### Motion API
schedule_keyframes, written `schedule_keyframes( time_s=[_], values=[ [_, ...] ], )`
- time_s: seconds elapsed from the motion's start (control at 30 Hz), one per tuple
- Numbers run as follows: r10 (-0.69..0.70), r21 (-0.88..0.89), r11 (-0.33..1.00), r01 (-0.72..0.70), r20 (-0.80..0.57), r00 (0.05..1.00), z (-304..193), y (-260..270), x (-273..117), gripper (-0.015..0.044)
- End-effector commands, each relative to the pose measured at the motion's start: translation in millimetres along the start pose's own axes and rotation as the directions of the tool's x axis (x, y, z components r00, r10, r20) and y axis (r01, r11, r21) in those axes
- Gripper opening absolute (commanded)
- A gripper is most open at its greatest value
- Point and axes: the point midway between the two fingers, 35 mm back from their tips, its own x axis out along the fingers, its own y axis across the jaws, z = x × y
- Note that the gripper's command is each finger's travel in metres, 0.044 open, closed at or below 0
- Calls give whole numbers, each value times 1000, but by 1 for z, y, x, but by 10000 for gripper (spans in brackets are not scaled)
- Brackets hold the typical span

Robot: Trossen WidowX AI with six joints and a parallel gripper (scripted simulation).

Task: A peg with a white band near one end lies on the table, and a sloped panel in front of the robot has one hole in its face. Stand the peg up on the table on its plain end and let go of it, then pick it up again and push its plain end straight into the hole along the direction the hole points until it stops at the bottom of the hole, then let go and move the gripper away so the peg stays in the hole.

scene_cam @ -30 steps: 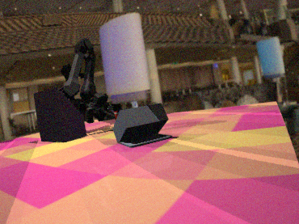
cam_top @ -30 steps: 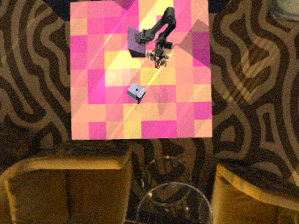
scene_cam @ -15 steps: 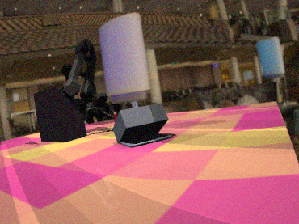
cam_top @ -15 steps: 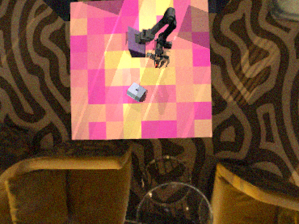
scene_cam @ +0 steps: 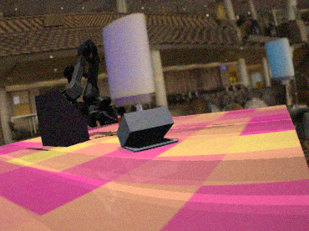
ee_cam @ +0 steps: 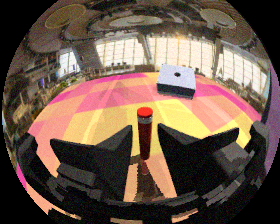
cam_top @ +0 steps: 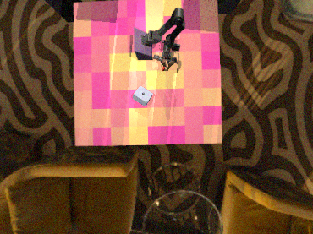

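The peg [ee_cam: 144, 142] [cam_top: 164, 68] [scene_cam: 119, 119] is red and stands upright on the table, its white band near the top end. My gripper [ee_cam: 144, 127] [cam_top: 164, 67] is open low around the peg, one finger on each side, with a visible gap to the peg on both sides in the wrist view. The pale grey sloped panel [cam_top: 139, 93] [ee_cam: 167, 81] [scene_cam: 146, 118] stands beyond the peg, to the right in the wrist view. Its one dark hole [cam_top: 143, 94] [ee_cam: 177, 74] faces upward at a slant. The peg's foot is partly in shadow.
A large dark block [cam_top: 142, 47] [scene_cam: 63, 119] stands beside the arm, close to the gripper's side; its purple side shows at the right edge of the wrist view. The patterned table [cam_top: 101, 119] [scene_cam: 234, 168] carries bright light streaks and shadows.
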Motion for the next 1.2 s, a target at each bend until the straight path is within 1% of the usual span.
schedule_keyframes(
  time_s=[0.0,0.13,0.53,0.77,0.97,1.17],
  values=[
    [0,1,1000,0,-1,1000,0,0,0,130],
    [0,1,1000,0,-1,1000,0,0,0,130],
    [0,1,1000,0,-1,1000,0,0,0,440],
    [-5,2,1000,5,-3,1000,3,2,1,440],
    [-33,11,999,34,-17,999,39,18,1,440],
    [-39,16,999,39,-24,999,82,23,-6,440]
  ],
)
